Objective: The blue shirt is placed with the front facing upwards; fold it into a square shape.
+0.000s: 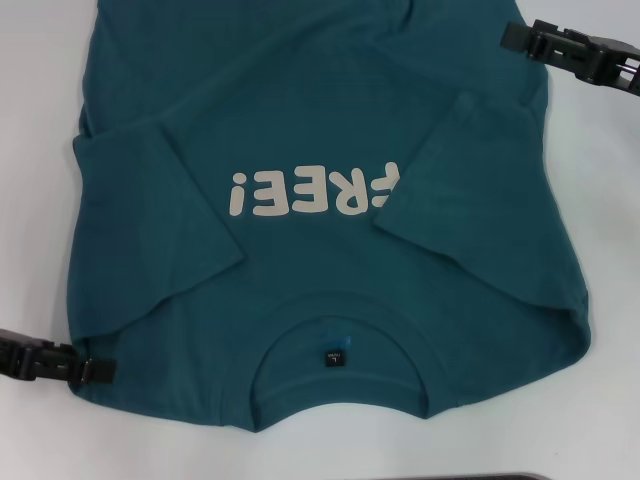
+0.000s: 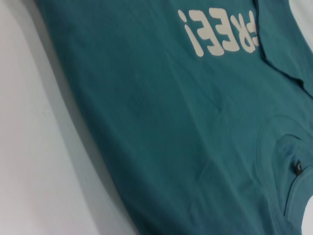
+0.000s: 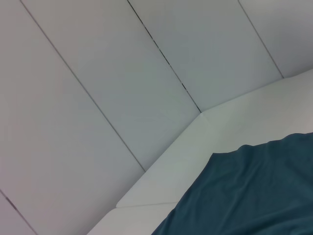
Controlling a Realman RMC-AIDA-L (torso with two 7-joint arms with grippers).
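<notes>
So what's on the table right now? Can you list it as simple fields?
garment: dark teal-blue cotton T-shirt, front up, collar nearest the robot
lettering: pale cream "FREE!" print, partly covered by the folded-in right sleeve
sleeves: both folded inward over the chest
label: small black tag inside the neck
left tool: at the shirt's near left edge
right tool: at the far right edge
surface: white table

- Blue shirt [image 1: 330,260] lies front-up, collar nearest, cream "FREE!" lettering reading upside down.
- Both short sleeves are folded inward; the right one covers the lettering's edge.
</notes>
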